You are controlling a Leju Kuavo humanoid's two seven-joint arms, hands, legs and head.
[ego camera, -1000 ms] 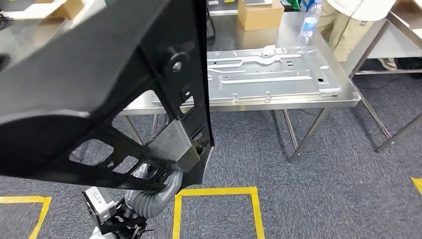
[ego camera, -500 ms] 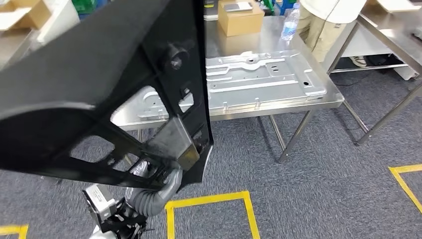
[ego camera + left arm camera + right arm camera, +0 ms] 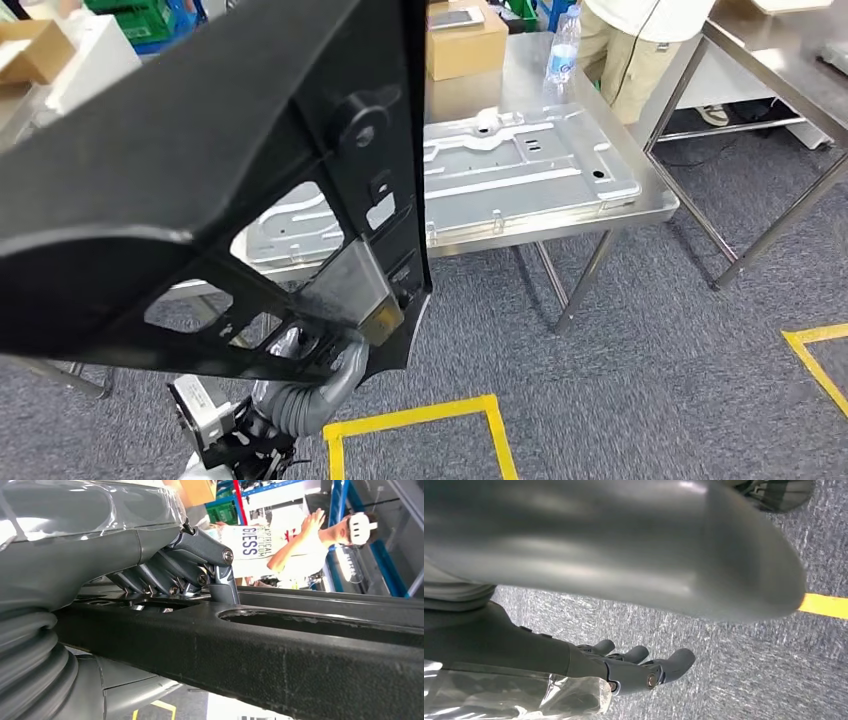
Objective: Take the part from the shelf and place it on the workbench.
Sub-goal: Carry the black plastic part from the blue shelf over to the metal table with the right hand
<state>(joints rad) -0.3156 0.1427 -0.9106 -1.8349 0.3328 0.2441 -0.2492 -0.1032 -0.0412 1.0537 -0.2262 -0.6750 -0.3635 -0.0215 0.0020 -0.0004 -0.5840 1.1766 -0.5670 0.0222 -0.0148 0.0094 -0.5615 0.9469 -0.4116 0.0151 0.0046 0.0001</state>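
Part (image 3: pixel 200 170) up in front of the head camera, big black moulded panel with cut-outs, gripped from underneath by the left hand (image 3: pixel 170 565); in the wrist view its dark fingers (image 3: pixel 210 555) curl over the panel's rail and the thumb sits below it. Workbench (image 3: pixel 660 205) ahead, steel top carrying a pressed metal plate (image 3: pixel 520 165), a cardboard box (image 3: pixel 465 40) and a water bottle (image 3: pixel 563 45), with a person (image 3: pixel 640 50) standing just behind. Since half a second ago the whole view has swung, bench drifting left and the yellow floor tape (image 3: pixel 420 420) sliding down, panel unchanged in the grip. Right hand (image 3: pixel 634 667) hangs over grey carpet, fingers loosely bent and close together, holding nothing
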